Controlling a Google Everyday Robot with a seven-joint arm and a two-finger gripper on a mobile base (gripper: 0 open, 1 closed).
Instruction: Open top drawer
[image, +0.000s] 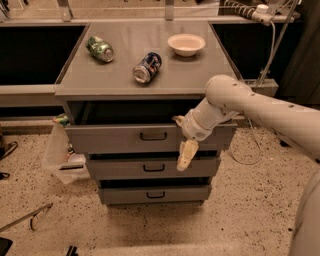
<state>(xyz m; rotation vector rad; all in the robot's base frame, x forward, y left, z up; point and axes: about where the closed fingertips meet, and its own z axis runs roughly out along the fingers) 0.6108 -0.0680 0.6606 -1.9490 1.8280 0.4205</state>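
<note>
The flat grey top of the drawer cabinet (125, 80) carries a crumpled green can (100, 48) lying on its side at the back left. A blue can (147, 67) lies on its side near the middle, and a shallow white bowl (186, 44) stands upright at the back right, all apart from one another. The cabinet stands on a pale speckled floor (250, 210), with dark recesses under the benches to either side.

The wide grey top drawer (110, 137) sits just below the cabinet top, with a dark gap showing above its front panel. Two shorter grey drawers (120, 169) lie beneath it. My cream gripper (184, 145) hangs against the right part of the top drawer's front, right of its small dark loop handle (153, 135); it is parted.

A clear plastic bin stands by the cabinet's left side, and a white cable (272, 47) trails down on the right.
</note>
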